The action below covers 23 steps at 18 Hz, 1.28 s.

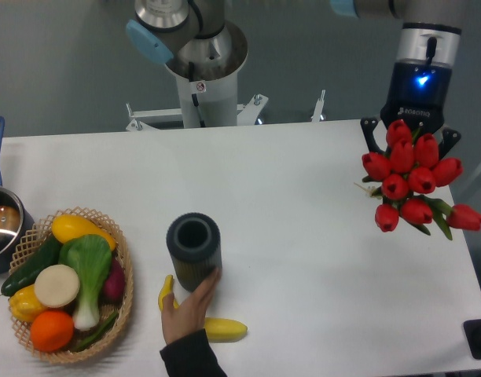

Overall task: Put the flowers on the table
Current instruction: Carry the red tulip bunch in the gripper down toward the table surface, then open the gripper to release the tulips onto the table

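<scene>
Red tulips (409, 184) hang gripped in the gripper (409, 133) jaws above the worktop (303, 236) right edge, carry step, next needs lowering and release.

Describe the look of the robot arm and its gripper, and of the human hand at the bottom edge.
The robot arm has silver-grey metal joints with light-blue plastic caps, on a pale column bearing a small red-and-white sticker. The black two-finger gripper hangs from a silver-and-black wrist lit by a blue light, with small white lettering below it that is too small to read. The bare human hand emerges from a dark sleeve.
</scene>
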Each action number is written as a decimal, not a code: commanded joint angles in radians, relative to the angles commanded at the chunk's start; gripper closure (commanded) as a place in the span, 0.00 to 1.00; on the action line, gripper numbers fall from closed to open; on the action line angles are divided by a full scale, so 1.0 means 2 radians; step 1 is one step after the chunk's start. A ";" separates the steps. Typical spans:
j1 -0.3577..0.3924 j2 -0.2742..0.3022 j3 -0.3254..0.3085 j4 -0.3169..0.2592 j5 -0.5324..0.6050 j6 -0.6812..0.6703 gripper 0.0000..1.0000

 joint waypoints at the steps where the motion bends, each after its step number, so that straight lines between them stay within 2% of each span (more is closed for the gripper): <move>1: -0.007 -0.005 0.001 0.002 0.015 0.000 0.67; 7: -0.038 -0.059 0.007 0.007 0.123 0.006 0.66; 12: -0.077 -0.110 0.026 0.005 0.192 0.010 0.66; 16: -0.119 -0.158 0.038 0.006 0.307 0.018 0.66; 23: -0.140 -0.215 0.063 0.011 0.338 0.018 0.62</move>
